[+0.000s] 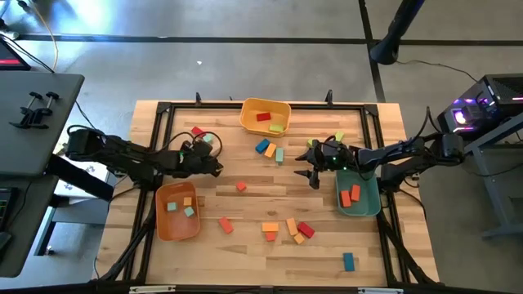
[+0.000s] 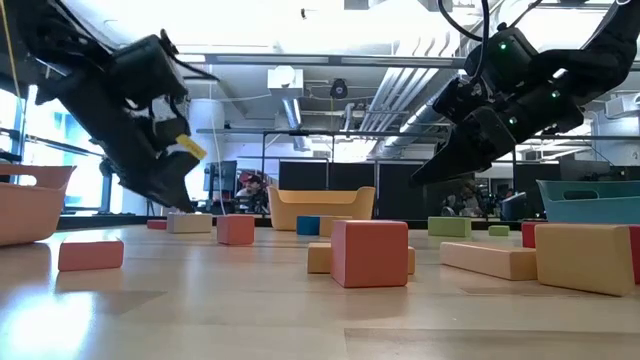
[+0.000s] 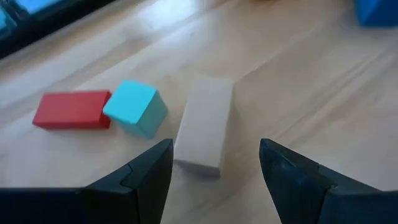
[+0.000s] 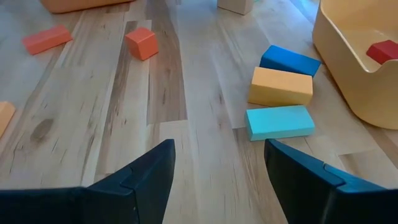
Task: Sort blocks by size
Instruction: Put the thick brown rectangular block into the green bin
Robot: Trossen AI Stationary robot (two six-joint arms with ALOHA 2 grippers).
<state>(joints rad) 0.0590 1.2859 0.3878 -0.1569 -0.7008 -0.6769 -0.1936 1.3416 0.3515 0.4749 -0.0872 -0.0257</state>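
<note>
Blocks everywhere on the wooden surface (image 1: 245,208), so let me call it from the left. My left gripper (image 3: 214,165) hovers low near the back-left corner, fingers partly open and grasping nothing. Right ahead of them lies a tan block (image 3: 204,124), a longer rectangle, its long axis running away from me and almost in line with the gap between my fingers. Just beside it sit a teal cube (image 3: 135,109) and a red block (image 3: 71,110), those two touching each other. The tan one is mine by a mile; my right arm is well apart from it. I judge the coming move is a short drop and a squeeze across its narrow sides, minding that teal cube close by.

Below my left arm, the orange bin (image 1: 176,211) already holds a few pieces. At the back middle the yellow bin (image 1: 265,115) holds a red and a green one.

Over to the right: my right gripper (image 4: 217,165) hangs above the surface beside the teal bin (image 1: 359,198), fingers parted and empty. Ahead of it lie a blue block (image 4: 290,60), an orange block (image 4: 280,86) and a teal block (image 4: 280,122), tight together in a row, long axes crosswise to my reach. Plenty more lie scattered toward the front edge, still unsorted.
</note>
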